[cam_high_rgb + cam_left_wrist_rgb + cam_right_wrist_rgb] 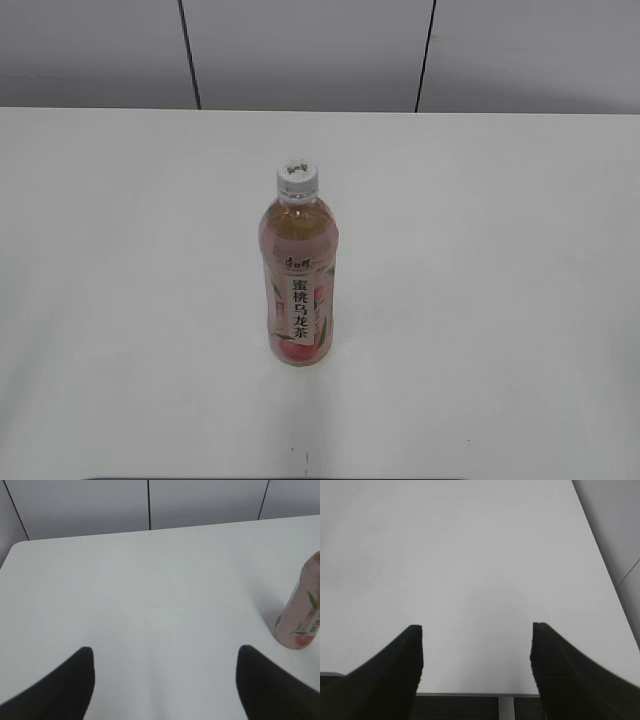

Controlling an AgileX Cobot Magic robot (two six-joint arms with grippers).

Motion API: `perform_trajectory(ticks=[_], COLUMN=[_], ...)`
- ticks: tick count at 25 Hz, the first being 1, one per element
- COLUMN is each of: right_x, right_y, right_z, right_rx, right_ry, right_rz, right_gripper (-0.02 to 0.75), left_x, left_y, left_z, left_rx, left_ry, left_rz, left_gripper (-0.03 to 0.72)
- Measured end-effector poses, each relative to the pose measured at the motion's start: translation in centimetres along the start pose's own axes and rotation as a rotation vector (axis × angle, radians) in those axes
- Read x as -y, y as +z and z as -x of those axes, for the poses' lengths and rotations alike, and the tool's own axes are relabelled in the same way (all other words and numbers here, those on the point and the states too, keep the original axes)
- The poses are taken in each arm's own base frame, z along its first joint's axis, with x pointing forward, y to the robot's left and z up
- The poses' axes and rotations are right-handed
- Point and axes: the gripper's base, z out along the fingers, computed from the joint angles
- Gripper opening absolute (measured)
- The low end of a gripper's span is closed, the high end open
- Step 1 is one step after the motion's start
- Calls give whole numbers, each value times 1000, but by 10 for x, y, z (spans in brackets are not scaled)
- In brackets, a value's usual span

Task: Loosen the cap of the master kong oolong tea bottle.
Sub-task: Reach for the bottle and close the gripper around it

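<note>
The master kong oolong tea bottle (pixel 298 290) stands upright in the middle of the white table (pixel 500 300), with its pink-and-white peach label facing me. The white ribbed cap (pixel 298 177) sits on its neck. Neither gripper shows in the exterior view. In the left wrist view the bottle's lower part (pixel 301 612) stands at the far right edge, well to the right of my left gripper (pixel 165 652), which is open and empty. My right gripper (pixel 477 629) is open and empty over bare table near the front edge; the bottle is out of that view.
Grey wall panels (pixel 300 50) run behind the table's far edge. The table's front edge (pixel 470 694) lies just under the right gripper's fingers. The table's rounded far-left corner (pixel 20 545) shows in the left wrist view.
</note>
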Motion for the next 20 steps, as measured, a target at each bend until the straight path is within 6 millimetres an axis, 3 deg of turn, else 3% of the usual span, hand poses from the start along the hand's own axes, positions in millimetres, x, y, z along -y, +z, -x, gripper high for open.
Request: perform_trajectory(ticks=[7,13,16,20], right_x=[0,0,0,0], right_y=[0,0,0,0], right_z=[0,0,0,0], right_rx=[0,0,0,0], right_ry=[0,0,0,0], right_rz=[0,0,0,0], right_gripper=[512,512,512,512], left_x=[0,0,1,2], left_y=[-2,2,18,58], left_z=[3,31,42,48], left_rx=[28,235,277,260], left_ry=[0,-4,-18,-62], left_rz=[1,0,-13,-36], left_gripper=[531,531,531,531])
